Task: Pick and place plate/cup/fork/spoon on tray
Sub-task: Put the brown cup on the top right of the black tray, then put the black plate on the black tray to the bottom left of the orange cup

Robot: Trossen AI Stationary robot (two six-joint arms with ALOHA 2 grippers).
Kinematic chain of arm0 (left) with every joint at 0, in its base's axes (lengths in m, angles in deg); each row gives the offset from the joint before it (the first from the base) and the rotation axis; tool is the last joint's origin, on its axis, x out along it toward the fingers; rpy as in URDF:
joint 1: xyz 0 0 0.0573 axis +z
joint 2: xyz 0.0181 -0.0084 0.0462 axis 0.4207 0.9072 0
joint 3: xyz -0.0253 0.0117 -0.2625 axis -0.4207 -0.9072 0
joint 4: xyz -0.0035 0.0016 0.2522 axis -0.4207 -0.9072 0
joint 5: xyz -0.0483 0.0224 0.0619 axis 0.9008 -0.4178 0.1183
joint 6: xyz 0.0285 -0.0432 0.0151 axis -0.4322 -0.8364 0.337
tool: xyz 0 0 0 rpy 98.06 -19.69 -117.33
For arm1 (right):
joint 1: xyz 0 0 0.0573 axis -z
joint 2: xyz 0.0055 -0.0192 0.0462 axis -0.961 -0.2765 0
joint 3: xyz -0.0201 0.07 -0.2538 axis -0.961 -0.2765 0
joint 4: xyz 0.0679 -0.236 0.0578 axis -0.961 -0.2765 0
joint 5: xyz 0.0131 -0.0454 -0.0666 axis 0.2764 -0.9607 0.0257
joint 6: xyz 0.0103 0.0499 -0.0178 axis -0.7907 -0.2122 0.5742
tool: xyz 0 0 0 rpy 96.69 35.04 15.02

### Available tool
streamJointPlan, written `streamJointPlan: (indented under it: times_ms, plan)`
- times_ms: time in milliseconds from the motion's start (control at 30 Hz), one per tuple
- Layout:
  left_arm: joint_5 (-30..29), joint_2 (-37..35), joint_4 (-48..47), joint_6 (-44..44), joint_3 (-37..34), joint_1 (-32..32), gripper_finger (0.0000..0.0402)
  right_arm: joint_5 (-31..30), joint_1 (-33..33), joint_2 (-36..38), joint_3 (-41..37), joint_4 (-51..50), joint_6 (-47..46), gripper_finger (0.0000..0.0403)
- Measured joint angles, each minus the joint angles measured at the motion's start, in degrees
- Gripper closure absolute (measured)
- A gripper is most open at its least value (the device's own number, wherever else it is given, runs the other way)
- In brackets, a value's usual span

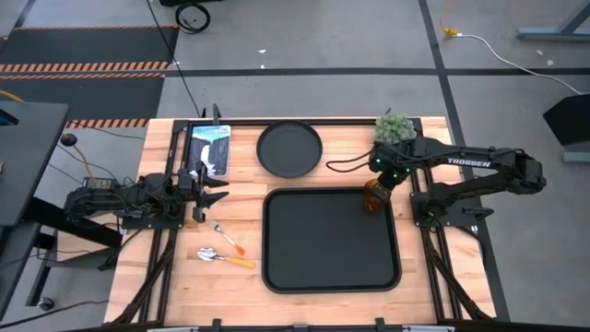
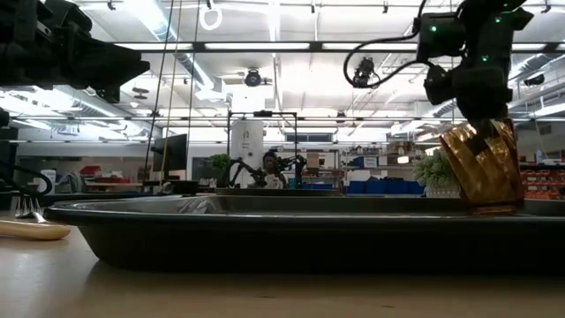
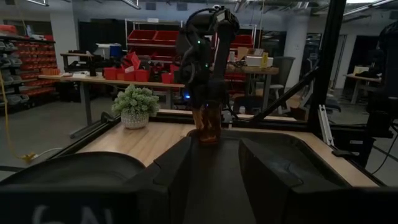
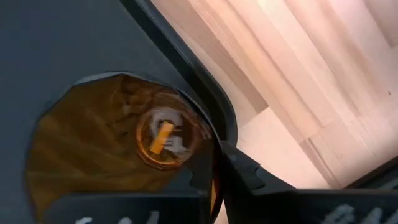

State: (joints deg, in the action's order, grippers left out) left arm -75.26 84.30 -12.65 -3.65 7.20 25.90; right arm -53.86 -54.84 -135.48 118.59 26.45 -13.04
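Note:
The amber cup (image 1: 373,199) is over the far right corner of the black tray (image 1: 304,267), held tilted by my right gripper (image 1: 378,187), which is shut on it. It also shows in the low view (image 2: 481,168) and in the left wrist view (image 3: 207,127). The round black plate (image 1: 289,148) lies flat on the table beyond the tray. The fork (image 1: 227,239) and the spoon (image 1: 222,257) lie on the table left of the tray. My left gripper (image 1: 210,194) is open and empty at the table's left, beyond the fork. My right gripper pinches the cup's wall at its rim (image 4: 215,186), one finger inside the cup and one finger (image 4: 249,180) outside. The fingers come from above, pointing down. The cup hangs tilted below them; the tray's rim hides whether its bottom edge (image 2: 496,208) touches the tray.
A small green potted plant (image 1: 395,129) stands at the table's far right, close behind my right gripper. A flat printed package (image 1: 208,148) lies at the far left, beside the plate. The tray floor (image 1: 323,240) holds nothing but the cup at its corner.

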Motion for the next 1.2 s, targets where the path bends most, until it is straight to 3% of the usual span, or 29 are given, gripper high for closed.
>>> streamJointPlan:
  times_ms: [400, 767, 900, 1000, 1200]
  plan:
    - [0.0, 0.0, 0.0, 0.0, 0.0, 0.0, 0.0260, 0.0, 0.0, -0.2, 2.1, -0.7, 0.0, 0.0298]
    - [0.0, 0.0, 0.0, 0.0, 0.0, 0.0, 0.0260, -0.5, -1.9, -0.2, 11.5, -5.7, -1.0, 0.0284]
    - [0.0, 0.0, 0.0, 0.0, 0.0, 0.0, 0.0260, -6.8, -2.2, -0.2, 13.6, 2.3, -0.2, 0.0284]
    - [0.0, 0.0, 0.0, 0.0, 0.0, 0.0, 0.0260, -10.0, -2.1, -1.1, 13.3, 11.5, 6.5, 0.0284]
    - [0.0, 0.0, 0.0, 0.0, 0.0, 0.0, 0.0260, -9.5, -0.9, -8.6, 10.4, 27.2, 13.1, 0.0284]
